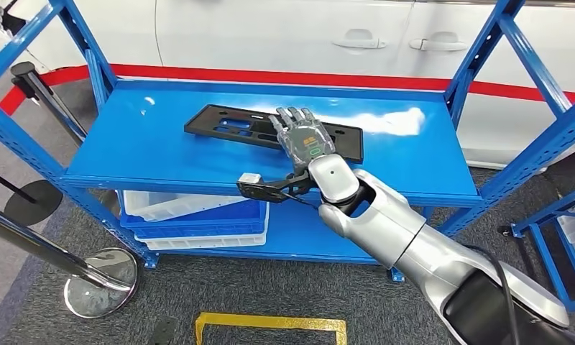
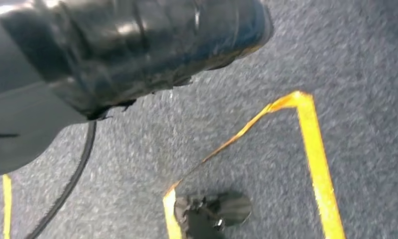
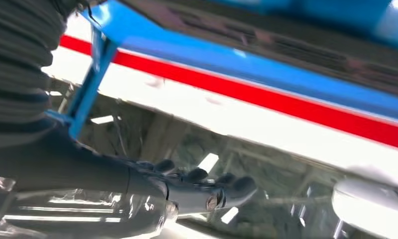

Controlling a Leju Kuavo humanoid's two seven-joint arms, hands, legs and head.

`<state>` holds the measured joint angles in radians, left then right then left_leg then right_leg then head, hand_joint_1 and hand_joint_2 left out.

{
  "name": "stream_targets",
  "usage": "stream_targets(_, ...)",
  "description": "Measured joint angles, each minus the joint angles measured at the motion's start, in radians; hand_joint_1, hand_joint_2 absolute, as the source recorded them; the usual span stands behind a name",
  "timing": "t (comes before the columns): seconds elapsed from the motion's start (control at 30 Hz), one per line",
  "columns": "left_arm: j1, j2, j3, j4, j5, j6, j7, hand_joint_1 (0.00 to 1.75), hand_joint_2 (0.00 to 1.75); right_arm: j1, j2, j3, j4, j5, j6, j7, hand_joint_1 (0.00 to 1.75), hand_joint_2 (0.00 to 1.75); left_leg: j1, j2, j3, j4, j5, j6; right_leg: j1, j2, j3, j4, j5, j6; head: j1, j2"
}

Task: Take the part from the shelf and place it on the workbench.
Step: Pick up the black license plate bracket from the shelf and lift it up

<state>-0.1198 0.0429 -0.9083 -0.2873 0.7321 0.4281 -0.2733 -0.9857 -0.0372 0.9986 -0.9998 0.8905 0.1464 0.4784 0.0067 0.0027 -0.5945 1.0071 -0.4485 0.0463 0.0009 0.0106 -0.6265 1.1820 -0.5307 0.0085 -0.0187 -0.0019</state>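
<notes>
Silver and bulky, the right arm (image 1: pixel 414 244) reaches up from the lower right of the head view to the right hand (image 1: pixel 304 136), which lies flat over the black part (image 1: pixel 234 126) with its fingers spread and straight. It grips nothing yet, and whether the palm touches the part I cannot tell. In the right wrist view the same fingers (image 3: pixel 197 181) stretch out loosely apart. The left hand's state I cannot tell; its wrist view looks at grey carpet and yellow floor tape (image 2: pixel 314 149).

The part, a long flat panel with cut-outs, lies across the back of the blue shelf (image 1: pixel 162 162) on its top deck, slightly slanted, its right end sticking out past the hand.

Likely trouble: the panel is thin and lies flush on smooth painted steel, so the fingers may slide over it or push it toward the back instead of getting under an edge. Held at one end only, it would probably droop or twist out of the grip.

Blue uprights (image 1: pixel 486 65) flank the shelf and could catch the long panel as it comes out. A white car (image 1: pixel 306 36) stands just behind, white bins (image 1: pixel 191 205) sit on the lower deck, and stanchion posts (image 1: pixel 98 277) stand at the left
</notes>
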Motion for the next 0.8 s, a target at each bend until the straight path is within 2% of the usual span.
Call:
stream_targets(0.07, -0.001, 0.001, 0.0, 0.0, 0.001, -0.001, 0.0, 0.0, 0.0, 0.001, 0.002, 0.004, -0.001, 0.001, 0.013, -0.004, 0.0, 1.75, 0.0, -0.001, 0.018, 0.0, -0.016, 0.002, -0.003, 0.0, -0.087, 0.115, -0.034, 0.005, 0.0, 0.0)
stream_targets(0.1, 0.0, 0.001, 0.0, 0.0, 0.001, -0.001, 0.0, 0.0, 0.0, 0.003, 0.003, 0.006, -0.001, 0.001, 0.017, -0.006, 0.0, 1.75, 0.0, -0.001, 0.031, 0.0, -0.026, 0.002, -0.005, -0.001, -0.115, 0.136, -0.036, 0.006, 0.0, 0.0)
stream_targets(0.13, 0.002, 0.0, 0.0, 0.0, 0.002, -0.002, 0.0, 0.0, 0.0, 0.004, 0.004, 0.009, -0.001, 0.001, 0.02, -0.008, 0.0, 1.75, 0.0, -0.002, 0.045, 0.0, -0.036, 0.001, -0.006, -0.001, -0.127, 0.121, -0.019, 0.006, 0.001, 0.0)
stream_targets(0.17, 0.003, 0.0, 0.0, 0.0, 0.002, -0.003, 0.0, 0.0, 0.0, 0.005, 0.005, 0.01, -0.001, 0.001, 0.022, -0.01, 0.0, 1.75, 0.001, -0.003, 0.061, 0.0, -0.047, -0.001, -0.007, -0.001, -0.121, 0.072, 0.018, 0.004, 0.001, 0.0)
stream_targets(0.2, 0.005, 0.0, -0.001, 0.0, 0.003, -0.004, 0.0, 0.0, 0.0, 0.004, 0.006, 0.012, -0.001, 0.002, 0.025, -0.012, 0.0, 1.75, 0.001, -0.004, 0.074, 0.0, -0.059, -0.005, -0.007, -0.002, -0.105, 0.002, 0.074, 0.001, 0.0, 0.0)
stream_targets(0.23, 0.004, -0.001, -0.001, 0.0, 0.004, -0.006, 0.001, 0.0, 0.0, 0.004, 0.007, 0.014, 0.0, 0.001, 0.031, -0.014, 0.0, 1.75, 0.001, -0.005, 0.087, 0.001, -0.071, -0.01, -0.004, -0.003, -0.09, -0.063, 0.116, -0.003, 0.0, 0.0)
stream_targets(0.27, 0.003, -0.001, -0.002, 0.0, 0.004, -0.007, 0.004, 0.0, 0.0, 0.003, 0.008, 0.017, 0.0, -0.001, 0.041, -0.016, 0.0, 1.75, 0.001, -0.005, 0.096, 0.002, -0.082, -0.016, -0.002, -0.004, -0.076, -0.11, 0.146, -0.008, 0.0, 0.0)
stream_targets(0.3, 0.002, -0.001, -0.004, 0.0, 0.005, -0.008, 0.007, 0.0, 0.0, 0.003, 0.01, 0.02, 0.0, -0.004, 0.055, -0.018, 0.0, 1.75, 0.0, -0.006, 0.1, 0.0, -0.091, -0.023, 0.001, -0.004, -0.069, -0.136, 0.16, -0.014, 0.0, 0.0)
stream_targets(0.4, 0.001, 0.002, -0.005, 0.0, 0.007, -0.01, 0.015, 0.0, 0.0, 0.002, 0.016, 0.025, 0.003, -0.016, 0.091, -0.02, 0.0, 1.75, 0.001, -0.005, 0.116, 0.002, -0.099, -0.041, 0.003, -0.002, -0.048, -0.15, 0.15, -0.035, 0.0, 0.0)
stream_targets(0.43, 0.001, 0.004, -0.005, 0.0, 0.007, -0.01, 0.016, 0.0, 0.0, 0.0, 0.017, 0.025, 0.004, -0.017, 0.095, -0.02, 0.0, 1.75, 0.002, -0.005, 0.112, 0.022, -0.1, -0.046, 0.001, -0.001, -0.037, -0.155, 0.146, -0.042, -0.001, 0.0)
stream_targets(0.47, 0.001, 0.005, -0.006, 0.0, 0.007, -0.01, 0.017, 0.0, 0.0, -0.001, 0.019, 0.025, 0.004, -0.017, 0.098, -0.02, 0.0, 1.75, 0.003, -0.005, 0.092, 0.061, -0.107, -0.049, 0.0, -0.001, -0.026, -0.158, 0.142, -0.047, -0.002, 0.0)
stream_targets(0.5, 0.001, 0.006, -0.006, 0.0, 0.007, -0.011, 0.017, 0.0, 0.0, -0.002, 0.021, 0.025, 0.005, -0.017, 0.1, -0.02, 0.0, 1.75, 0.004, -0.005, 0.057, 0.117, -0.119, -0.052, 0.0, -0.001, -0.018, -0.161, 0.136, -0.052, -0.003, 0.0)
stream_targets(0.57, 0.003, 0.006, -0.007, 0.0, 0.007, -0.011, 0.017, 0.0, 0.0, -0.001, 0.025, 0.026, 0.007, -0.017, 0.103, -0.02, 0.0, 1.75, 0.005, -0.005, -0.031, 0.233, -0.161, -0.058, 0.002, 0.0, -0.003, -0.162, 0.121, -0.056, -0.005, 0.0)
stream_targets(0.6, 0.005, 0.006, -0.007, 0.0, 0.007, -0.012, 0.018, 0.0, 0.0, 0.001, 0.027, 0.026, 0.009, -0.018, 0.105, -0.02, 0.0, 1.75, 0.005, -0.005, -0.066, 0.262, -0.178, -0.059, 0.004, 0.001, 0.007, -0.161, 0.112, -0.057, -0.005, 0.0)
stream_targets(0.63, 0.007, 0.006, -0.007, 0.0, 0.008, -0.012, 0.018, 0.0, 0.0, 0.002, 0.027, 0.027, 0.011, -0.019, 0.108, -0.02, 0.0, 1.75, 0.005, -0.005, -0.086, 0.26, -0.176, -0.06, 0.005, 0.003, 0.018, -0.16, 0.102, -0.057, -0.005, 0.0)
stream_targets(0.67, 0.009, 0.007, -0.007, 0.0, 0.009, -0.012, 0.018, 0.0, 0.0, 0.003, 0.028, 0.027, 0.013, -0.022, 0.115, -0.02, 0.0, 1.75, 0.005, -0.005, -0.09, 0.226, -0.149, -0.058, 0.006, 0.004, 0.031, -0.159, 0.091, -0.056, -0.005, 0.0)
stream_targets(0.7, 0.011, 0.008, -0.008, 0.0, 0.011, -0.011, 0.018, 0.0, 0.0, 0.002, 0.029, 0.027, 0.014, -0.027, 0.122, -0.02, 0.0, 1.75, 0.005, -0.005, -0.083, 0.171, -0.104, -0.056, 0.007, 0.005, 0.044, -0.158, 0.081, -0.055, -0.005, 0.0)
stream_targets(0.73, 0.014, 0.009, -0.008, 0.0, 0.013, -0.011, 0.019, 0.0, 0.0, 0.002, 0.03, 0.028, 0.017, -0.031, 0.13, -0.02, 0.0, 1.75, 0.004, -0.005, -0.07, 0.11, -0.047, -0.052, 0.007, 0.005, 0.054, -0.157, 0.071, -0.052, -0.004, 0.0)
stream_targets(0.77, 0.014, 0.01, -0.008, 0.0, 0.014, -0.011, 0.019, 0.0, 0.0, 0.001, 0.031, 0.029, 0.019, -0.035, 0.138, -0.019, 0.0, 1.75, 0.002, -0.005, -0.061, 0.058, -0.007, -0.048, 0.007, 0.006, 0.061, -0.156, 0.064, -0.049, -0.004, 0.0)
stream_targets(0.8, 0.014, 0.011, -0.008, 0.0, 0.015, -0.012, 0.02, 0.0, 0.0, 0.0, 0.031, 0.031, 0.022, -0.039, 0.146, -0.016, 0.0, 1.75, -0.001, -0.005, -0.056, 0.028, 0.021, -0.043, 0.008, 0.007, 0.064, -0.156, 0.059, -0.044, -0.003, 0.0)
